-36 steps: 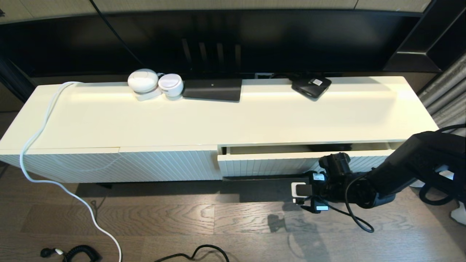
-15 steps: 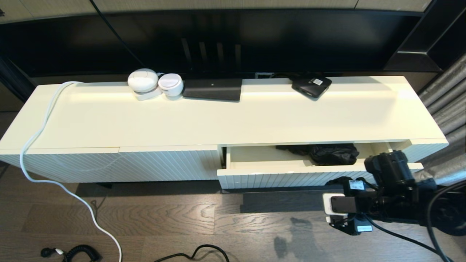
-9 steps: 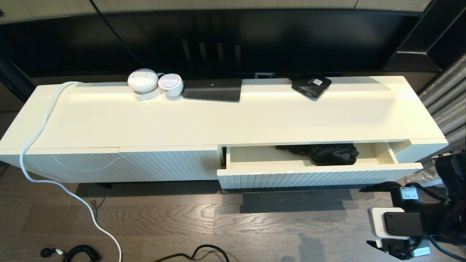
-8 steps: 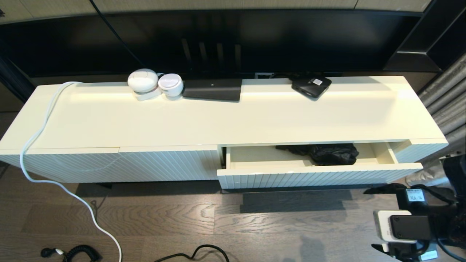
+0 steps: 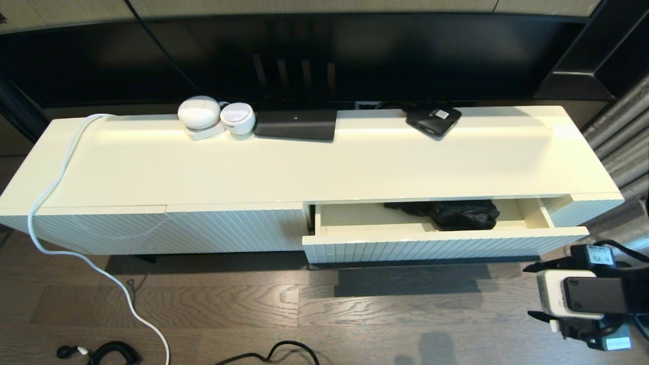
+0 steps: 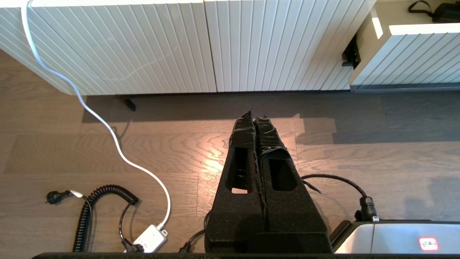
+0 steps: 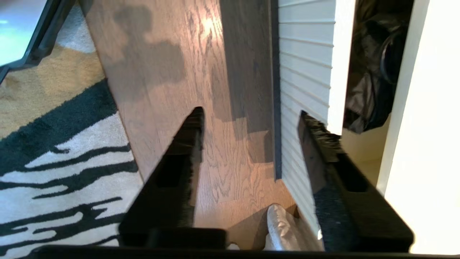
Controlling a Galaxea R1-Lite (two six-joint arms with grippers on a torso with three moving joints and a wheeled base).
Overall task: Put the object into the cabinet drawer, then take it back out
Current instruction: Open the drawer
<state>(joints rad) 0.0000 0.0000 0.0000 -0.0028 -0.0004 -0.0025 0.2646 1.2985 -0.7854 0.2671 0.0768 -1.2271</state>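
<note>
The cabinet drawer (image 5: 441, 243) stands pulled out at the right half of the cream cabinet, its ribbed front toward me. A crumpled black object (image 5: 464, 214) lies inside it, toward the right. My right gripper (image 5: 527, 291) hovers over the floor in front of the drawer's right end, apart from it, open and empty. In the right wrist view this gripper (image 7: 250, 113) spreads wide beside the drawer front (image 7: 305, 54), and the black object (image 7: 373, 72) shows inside. My left gripper (image 6: 253, 115) is parked low over the floor, shut and empty.
On the cabinet top (image 5: 304, 167) sit two white round devices (image 5: 200, 112) and two black boxes (image 5: 296, 124) (image 5: 433, 120). A white cable (image 5: 50, 192) drapes over the left end to the floor. A patterned rug (image 7: 54, 144) and a curtain (image 5: 623, 147) lie on the right.
The drawer went from a narrow slit to well open. My right gripper left the drawer front and drew back to the right and toward me.
</note>
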